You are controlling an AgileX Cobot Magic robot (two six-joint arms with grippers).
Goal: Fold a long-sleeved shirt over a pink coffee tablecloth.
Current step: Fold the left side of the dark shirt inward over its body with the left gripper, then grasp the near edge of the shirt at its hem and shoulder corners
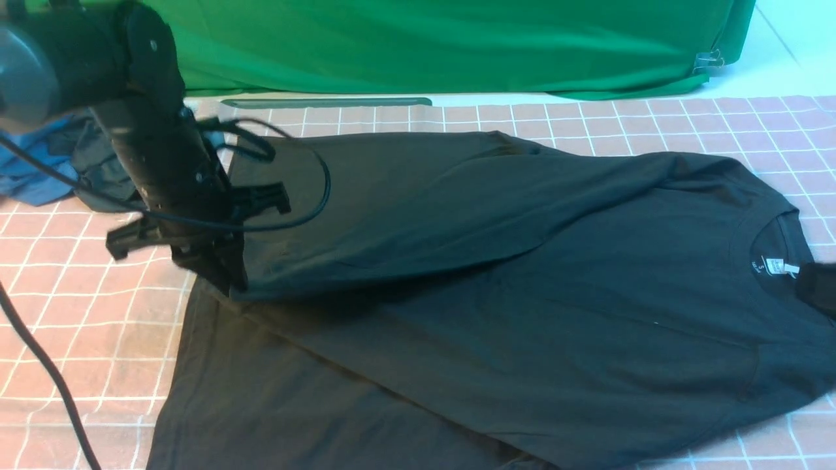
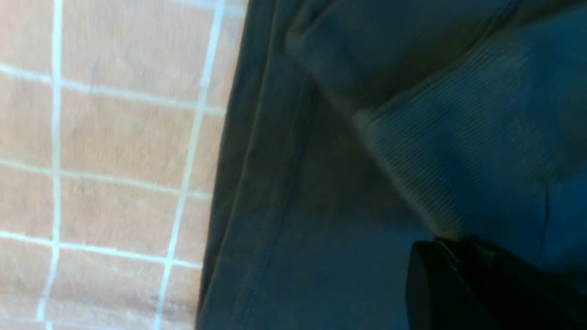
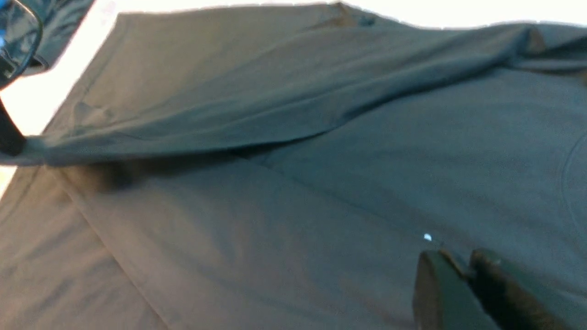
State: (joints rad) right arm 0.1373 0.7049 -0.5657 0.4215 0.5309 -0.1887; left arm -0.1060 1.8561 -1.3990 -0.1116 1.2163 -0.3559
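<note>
The black long-sleeved shirt [image 1: 522, 294] lies flat on the pink coffee tablecloth [image 1: 85, 326], with its collar and white neck label [image 1: 774, 266] to the right. One sleeve [image 1: 405, 196] stretches across the body toward the left, raised a little above it. My left gripper [image 1: 215, 267] is shut on that sleeve's end. In the left wrist view the ribbed cuff [image 2: 458, 160] runs into the left gripper [image 2: 442, 240], beside the tablecloth [image 2: 114, 137]. My right gripper [image 1: 816, 287] hovers by the collar. The right gripper [image 3: 458, 259] shows a narrow gap with nothing in it, above the shirt [image 3: 275, 229].
A bright green cloth [image 1: 457, 46] hangs along the back. A bunch of blue and dark cloth [image 1: 39, 163] lies at the far left behind my left arm. A black cable [image 1: 46, 372] trails over the tablecloth at the front left.
</note>
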